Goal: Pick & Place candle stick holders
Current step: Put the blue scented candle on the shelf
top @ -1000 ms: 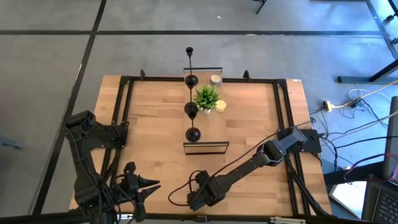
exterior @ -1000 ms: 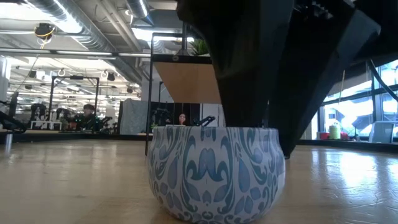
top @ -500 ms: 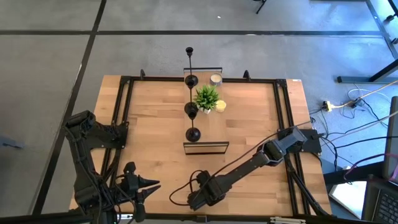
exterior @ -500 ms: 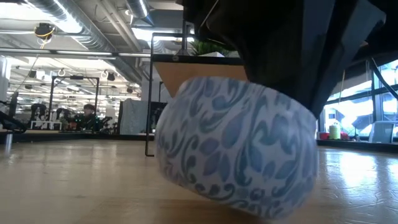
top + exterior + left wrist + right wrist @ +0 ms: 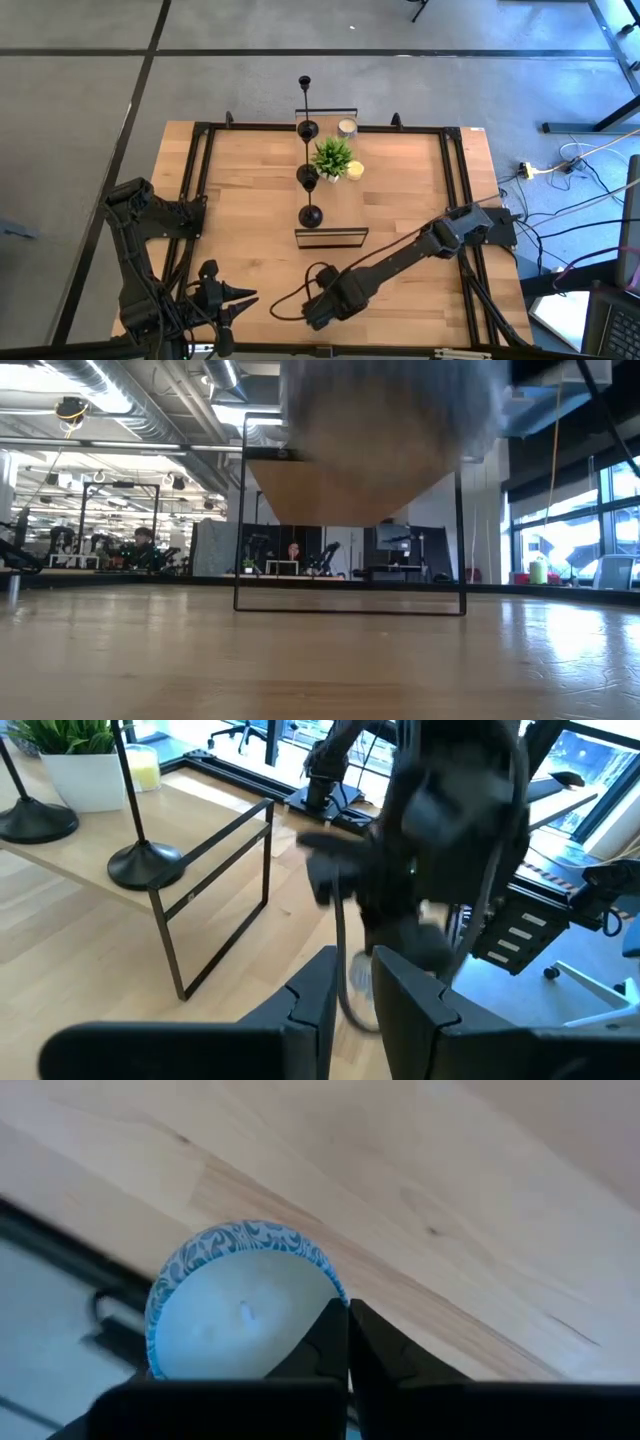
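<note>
The right gripper point(image 5: 318, 312) was pinched on the rim of a blue-patterned bowl point(image 5: 240, 1305), lifted near the table's front edge. The left gripper point(image 5: 348, 982) waited slightly parted, empty. Three candle stick holders point(image 5: 310, 215) stood in a row by the potted plant point(image 5: 332, 157).

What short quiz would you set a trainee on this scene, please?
1. True or false: all three candle stick holders stand upright on the raised wooden shelf.
2. Multiple choice: what is the right pincer shut on? A) a candle stick holder. B) the blue-patterned cup. C) a power cable.
3. Short answer: what colour is the small candle right beside the potted plant?

Key: 1 true; 2 B; 3 yellow.
</note>
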